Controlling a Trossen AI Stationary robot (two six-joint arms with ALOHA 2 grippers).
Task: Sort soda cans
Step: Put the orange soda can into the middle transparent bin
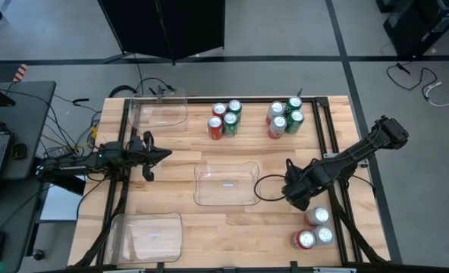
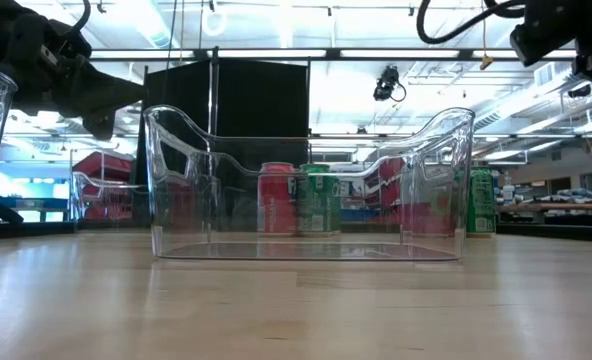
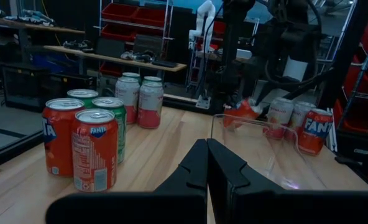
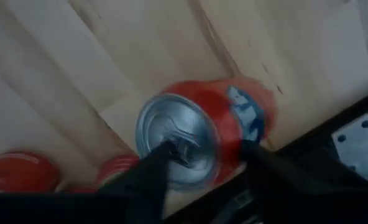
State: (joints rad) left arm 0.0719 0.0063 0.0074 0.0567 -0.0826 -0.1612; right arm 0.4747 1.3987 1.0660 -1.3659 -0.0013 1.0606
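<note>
Soda cans, small cylinders with silver tops, grouped on the pale wooden table (image 1: 232, 227) from above: four in red and green (image 1: 225, 120) near the far edge at its middle, four more in green and silver-white (image 1: 284, 117) toward the far right corner, three (image 1: 313, 230) near the right corner of the near edge. Clear rectangular plastic tray (image 1: 226, 184) at the table's middle, a second clear tray (image 1: 159, 112) by the far left corner, a third clear tray (image 1: 146, 236) at the near left corner. Left gripper (image 1: 162, 155) hovering inside the left edge, fingers pressed together, holding nothing. Right gripper (image 1: 294, 199) just right of the middle tray, above the near-right trio.

Down at table level: middle tray front and centre, red and green cans showing through its walls. Dark left arm at upper left, right arm at upper right.

Out along the left wrist: two dark fingers (image 3: 234, 180) meeting tip to tip. Red and green cans close by, silver-white ones behind them. Across the tray's rim, a tilted red soda can (image 3: 242, 112) lifted off the table in the right arm's grasp, beside the standing cans at the far side.

Out along the right wrist: fingers (image 4: 150, 174) clamped on either side of that red can's top end, can lifted over bare wood. Tops of more red cans (image 4: 22, 171) below.
</note>
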